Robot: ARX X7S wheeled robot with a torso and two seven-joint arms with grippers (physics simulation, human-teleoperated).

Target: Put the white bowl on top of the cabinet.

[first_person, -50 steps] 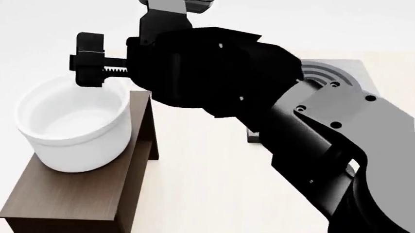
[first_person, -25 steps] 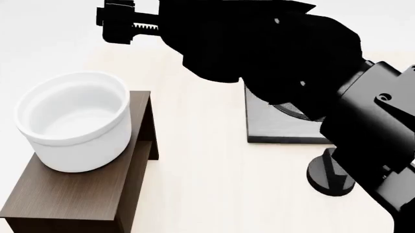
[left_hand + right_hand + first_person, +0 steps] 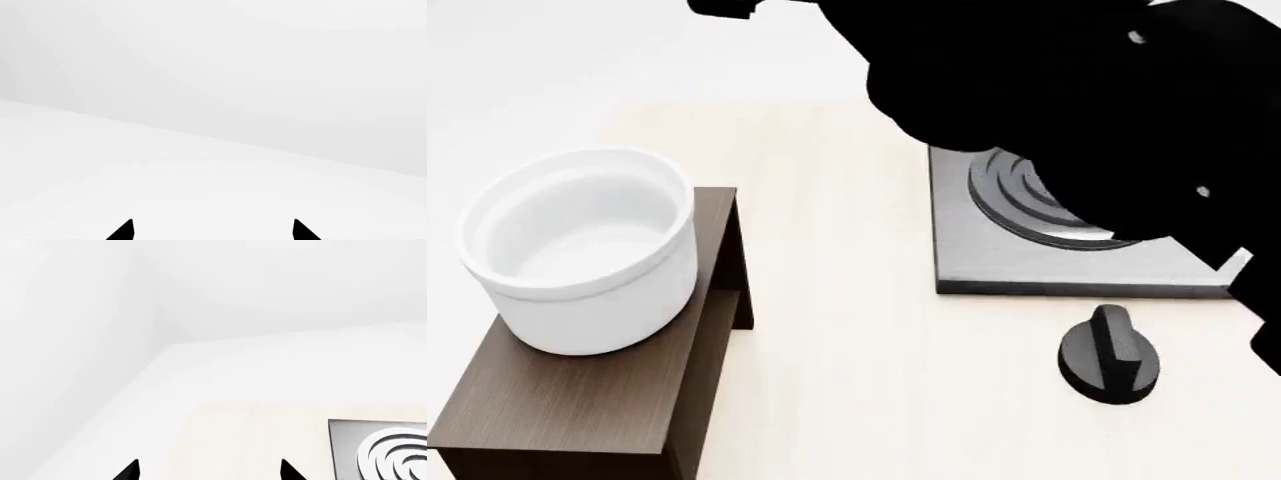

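White bowl (image 3: 577,248) stands on the cabinet (image 3: 587,400) top at 9 o'clock, near its far end. Right claw (image 3: 208,471) and left claw (image 3: 212,231) are both wide and empty. Risk: the raised right arm (image 3: 1068,100) sweeping back and nudging the bowl off.

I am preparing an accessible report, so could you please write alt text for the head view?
A white bowl stands upright on the top of a dark brown cabinet, near its far end, with nothing holding it. To the right, on the pale table, lie a grey stove plate and a black knob; a black robot arm fills the upper right.
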